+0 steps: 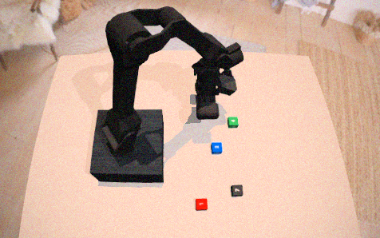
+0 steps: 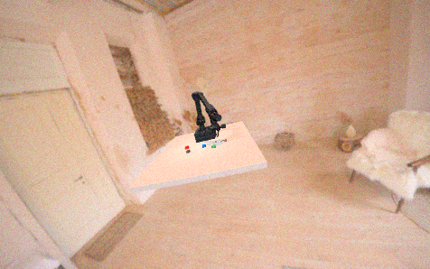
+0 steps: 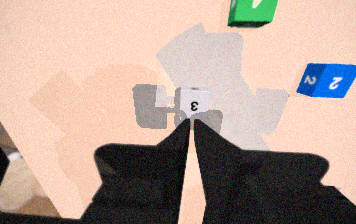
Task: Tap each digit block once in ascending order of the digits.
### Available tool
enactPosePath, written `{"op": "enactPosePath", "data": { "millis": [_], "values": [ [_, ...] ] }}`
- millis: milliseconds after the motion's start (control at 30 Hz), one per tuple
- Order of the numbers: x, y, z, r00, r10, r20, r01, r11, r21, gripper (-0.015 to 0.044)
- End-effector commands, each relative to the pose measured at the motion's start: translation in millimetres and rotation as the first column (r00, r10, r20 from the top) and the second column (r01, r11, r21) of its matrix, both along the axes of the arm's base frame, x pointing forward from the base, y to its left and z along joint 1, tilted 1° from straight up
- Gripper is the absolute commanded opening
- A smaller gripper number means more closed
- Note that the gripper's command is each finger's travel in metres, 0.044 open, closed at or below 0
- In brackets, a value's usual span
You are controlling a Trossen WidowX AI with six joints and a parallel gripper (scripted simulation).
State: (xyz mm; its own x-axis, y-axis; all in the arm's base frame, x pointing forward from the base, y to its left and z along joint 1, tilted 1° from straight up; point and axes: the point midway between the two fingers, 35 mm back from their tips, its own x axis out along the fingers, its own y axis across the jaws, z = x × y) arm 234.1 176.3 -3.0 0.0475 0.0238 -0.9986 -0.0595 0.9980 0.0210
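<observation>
Closest to the wrist camera, the hand [image 3: 191, 125] is clenched and grasps nothing; its two fingers nearly meet. Just beyond the tips, the white block with 3 [image 3: 194, 101] sits on the bench [image 3: 75, 45]. Farther right is the blue block with 2 [image 3: 326, 81], and farthest is the green block [image 3: 251, 12].

White block [image 3: 194, 101] hidden under arm in top view; green block [image 3: 252, 11] cut by wrist frame's upper edge.
</observation>
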Motion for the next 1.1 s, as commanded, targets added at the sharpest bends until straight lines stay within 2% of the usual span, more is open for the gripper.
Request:
{"op": "enactPosePath", "data": {
  "millis": [0,733,867,1067],
  "values": [
    [-2.2,-2.5,-10.4,1.0,-0.004,-0.008,0.003,1.0,-0.012,0.002],
    [-1.7,-2.5,-33.4,1.0,-0.004,-0.008,0.003,1.0,-0.012,0.002],
    [-2.5,-2.5,-5.4,1.0,-0.003,-0.007,0.003,1.0,-0.011,0.002],
    [-2.4,-2.5,0.0,1.0,-0.004,-0.008,0.003,1.0,-0.011,0.002]
  ]
}}
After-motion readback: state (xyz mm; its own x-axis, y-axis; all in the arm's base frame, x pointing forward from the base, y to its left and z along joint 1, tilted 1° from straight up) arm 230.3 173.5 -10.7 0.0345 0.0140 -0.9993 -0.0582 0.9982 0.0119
